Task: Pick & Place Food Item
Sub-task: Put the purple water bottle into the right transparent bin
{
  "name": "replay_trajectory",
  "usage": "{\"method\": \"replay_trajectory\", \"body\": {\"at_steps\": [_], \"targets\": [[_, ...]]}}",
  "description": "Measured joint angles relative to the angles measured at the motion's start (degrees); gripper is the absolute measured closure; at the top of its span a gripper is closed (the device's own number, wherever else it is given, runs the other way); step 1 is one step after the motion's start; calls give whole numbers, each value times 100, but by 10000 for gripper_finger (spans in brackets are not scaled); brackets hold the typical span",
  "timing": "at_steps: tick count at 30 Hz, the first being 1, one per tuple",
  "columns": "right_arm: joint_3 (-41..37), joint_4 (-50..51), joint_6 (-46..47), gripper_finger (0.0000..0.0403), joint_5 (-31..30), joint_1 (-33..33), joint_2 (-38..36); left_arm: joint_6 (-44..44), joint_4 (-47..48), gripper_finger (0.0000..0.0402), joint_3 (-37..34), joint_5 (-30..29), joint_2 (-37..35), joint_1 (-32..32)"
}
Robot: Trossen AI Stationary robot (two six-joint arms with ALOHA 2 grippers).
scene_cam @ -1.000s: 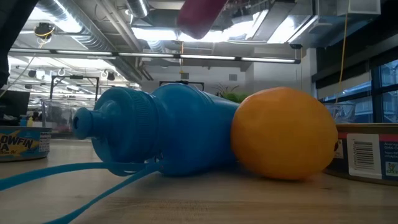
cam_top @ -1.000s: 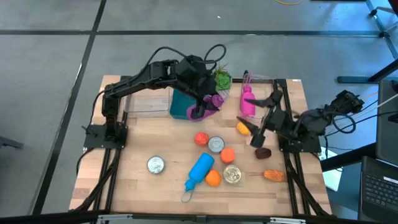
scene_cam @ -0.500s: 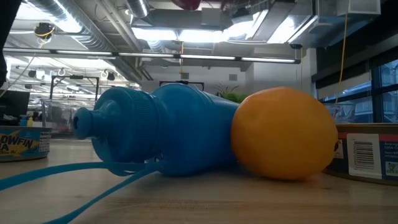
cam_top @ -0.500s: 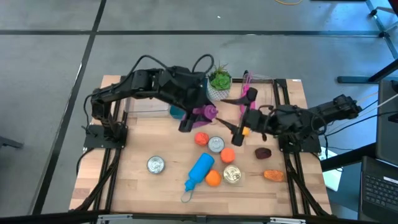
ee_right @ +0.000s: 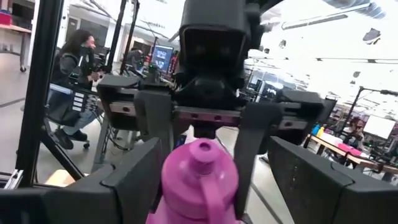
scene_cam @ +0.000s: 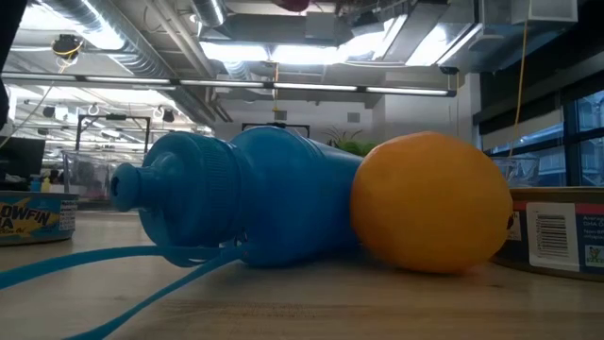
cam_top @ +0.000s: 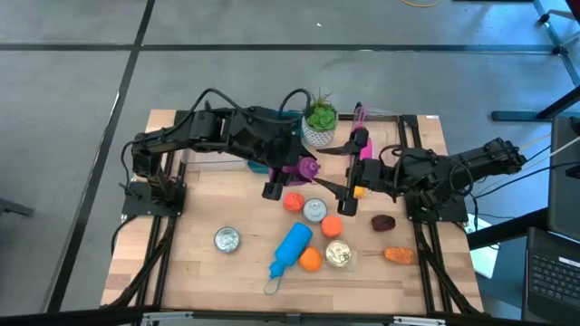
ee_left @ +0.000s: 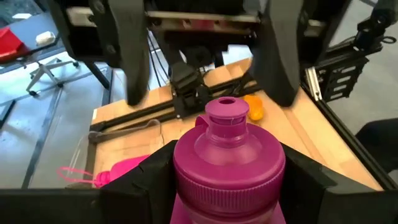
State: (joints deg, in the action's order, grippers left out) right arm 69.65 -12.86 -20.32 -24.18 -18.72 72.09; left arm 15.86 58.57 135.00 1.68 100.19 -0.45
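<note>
A purple bottle [cam_top: 304, 167] with a spouted cap is lifted over the table's middle, and only a sliver of it [scene_cam: 293, 4] shows at the low view's top edge. My left gripper [cam_top: 286, 174] is shut on it. My right gripper [cam_top: 333, 199] reaches in from the table's right, open. In the left wrist view its fingers [ee_left: 127, 56] stand on either side of the cap [ee_left: 225, 111] and apart from it. The right wrist view shows the cap [ee_right: 200, 163] straight ahead, with the left gripper behind it. My left gripper pinches the purple bottle between its two fingers [ee_left: 142, 182] at the shoulder [ee_left: 227, 165], just behind the cap. The bottle is lifted clear of the table. Its cap end points away from the left gripper, toward the right arm.
A teal container [cam_top: 258, 164], a potted plant [cam_top: 318, 118] and a clear box [cam_top: 213, 150] stand at the far side, with a pink bottle [cam_top: 366, 150] beside them. Round orange fruits [cam_top: 293, 201], tins [cam_top: 314, 210], a blue bottle [cam_top: 292, 248] and darker food pieces [cam_top: 384, 222] lie nearer.
My left gripper has carried the purple bottle away from the teal container toward the table's middle, raising and turning it. My right gripper has moved toward the table's left, up to the bottle's cap end.
</note>
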Motion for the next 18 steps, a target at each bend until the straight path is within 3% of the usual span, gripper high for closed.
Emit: {"method": "replay_trajectory", "body": {"at_steps": [18], "targets": [[-2, -433, -89, 113, 264, 99, 187, -20, -179, 192, 0, 135, 5, -22]]}}
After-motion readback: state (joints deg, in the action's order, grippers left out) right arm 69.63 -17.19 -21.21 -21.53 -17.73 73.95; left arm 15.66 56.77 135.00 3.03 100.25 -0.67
